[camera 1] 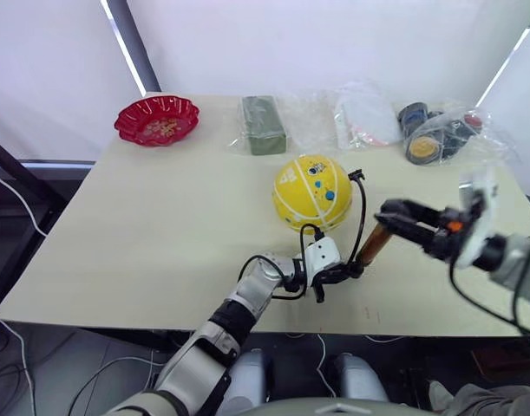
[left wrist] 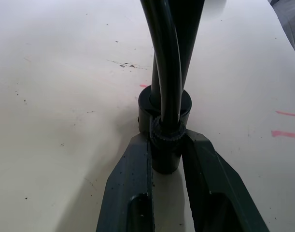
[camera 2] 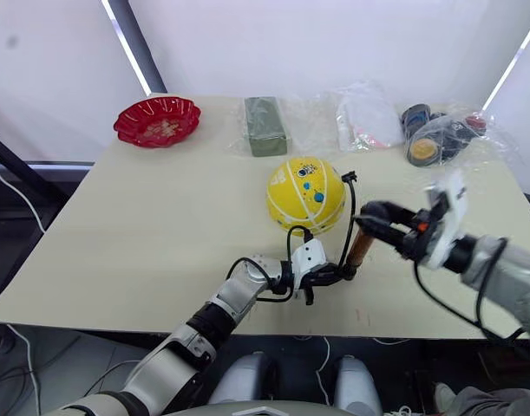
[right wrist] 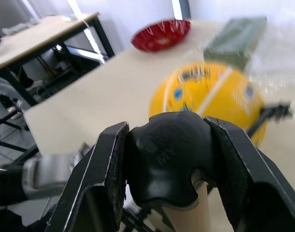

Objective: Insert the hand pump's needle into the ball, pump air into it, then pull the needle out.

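Head view: the striped yellow ball [camera 1: 312,191] rests mid-table [camera 1: 160,225], matte beige; a scalloped red bowl [camera 1: 157,120] sits far back. Left wrist view: the left gripper [left wrist: 166,150] pinches the hand pump [left wrist: 165,121] at its round black base cap. Right wrist view: the right gripper [right wrist: 169,159] clamps the glossy black T-handle [right wrist: 164,159].

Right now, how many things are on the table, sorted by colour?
Yellow: 1, the ball
Red: 1, the scalloped bowl
Green: 1, the block
Gold-bronze and black: 1, the hand pump, held by the left claw and the right claw
Clear: 2, the plastic bag with white contents and the plastic bag with dark items
Total: 6
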Robot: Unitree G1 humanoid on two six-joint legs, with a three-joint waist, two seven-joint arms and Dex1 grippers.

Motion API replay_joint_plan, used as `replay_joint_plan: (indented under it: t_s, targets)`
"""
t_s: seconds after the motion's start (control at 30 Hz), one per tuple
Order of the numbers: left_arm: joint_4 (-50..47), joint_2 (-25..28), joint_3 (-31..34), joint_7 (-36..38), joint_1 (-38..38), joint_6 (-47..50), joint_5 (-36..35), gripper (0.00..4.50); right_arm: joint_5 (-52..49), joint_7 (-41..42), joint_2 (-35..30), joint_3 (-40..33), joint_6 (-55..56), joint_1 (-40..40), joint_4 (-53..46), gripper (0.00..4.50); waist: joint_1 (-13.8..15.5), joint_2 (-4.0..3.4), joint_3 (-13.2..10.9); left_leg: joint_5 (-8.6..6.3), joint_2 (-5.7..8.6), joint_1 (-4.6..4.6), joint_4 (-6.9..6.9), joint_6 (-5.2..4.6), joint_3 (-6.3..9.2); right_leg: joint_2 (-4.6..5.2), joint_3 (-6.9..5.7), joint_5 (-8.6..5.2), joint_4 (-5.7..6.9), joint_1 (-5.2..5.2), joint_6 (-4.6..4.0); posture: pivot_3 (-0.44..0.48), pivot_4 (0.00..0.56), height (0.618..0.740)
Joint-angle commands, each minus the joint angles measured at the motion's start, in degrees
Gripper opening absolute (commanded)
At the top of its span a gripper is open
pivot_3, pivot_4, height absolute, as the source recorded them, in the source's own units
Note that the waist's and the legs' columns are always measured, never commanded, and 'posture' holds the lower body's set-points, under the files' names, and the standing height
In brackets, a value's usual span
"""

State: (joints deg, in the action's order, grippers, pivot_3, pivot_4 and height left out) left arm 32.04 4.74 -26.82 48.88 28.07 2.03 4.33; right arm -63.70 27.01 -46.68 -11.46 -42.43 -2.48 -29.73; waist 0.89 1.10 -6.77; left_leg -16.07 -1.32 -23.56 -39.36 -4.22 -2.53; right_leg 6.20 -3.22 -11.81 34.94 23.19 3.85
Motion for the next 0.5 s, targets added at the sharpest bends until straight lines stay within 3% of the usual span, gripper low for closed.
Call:
replay_joint_plan:
  t_s: [0.03, 0.13, 0.27, 0.5]
  targets:
    - [2.53, 1.43, -1.14, 0.83, -2.51, 3.00, 1.66, 0.36, 12.84, 3.24, 3.76, 10.52, 3.42, 4.82, 6.67, 1.93, -0.01, 0.16, 0.15, 0.00, 0.00, 0.04, 0.01, 0.00, 0.00, -0.01, 0.01, 0.00, -0.01, -0.03, 0.00, 0.000, 0.150, 0.740]
    - [2.10, 1.72, -1.12, 0.84, -2.70, 3.18, 1.68, 0.36, 17.08, 5.58, 6.67, 11.54, 6.99, 6.00, 9.28, 1.93, -0.11, 0.13, 0.23, -0.01, -0.05, 0.37, 0.05, 0.00, 0.00, -0.08, 0.03, -0.01, -0.02, -0.26, -0.01, 0.000, 0.150, 0.740]
    - [1.84, 2.06, -1.06, 0.89, -2.68, 3.37, 1.67, 0.36, 14.23, 6.40, 6.44, 6.56, 6.65, 4.78, 4.59, 1.93, -0.13, 0.15, 0.25, -0.02, -0.18, 0.79, 0.20, 0.01, 0.00, -0.11, -0.02, -0.08, -0.04, -0.58, -0.08, 0.000, 0.150, 0.740]
    - [1.32, 2.32, -1.33, 1.37, -3.04, 3.42, 1.59, 0.36, -3.81, 1.30, -3.26, -9.73, -1.19, -6.43, -3.17, 1.93, 0.06, -0.62, -0.45, -0.02, -0.14, 0.58, 0.20, 0.03, -0.05, -0.02, -0.02, -0.06, -0.04, -0.46, -0.18, 0.000, 0.150, 0.740]
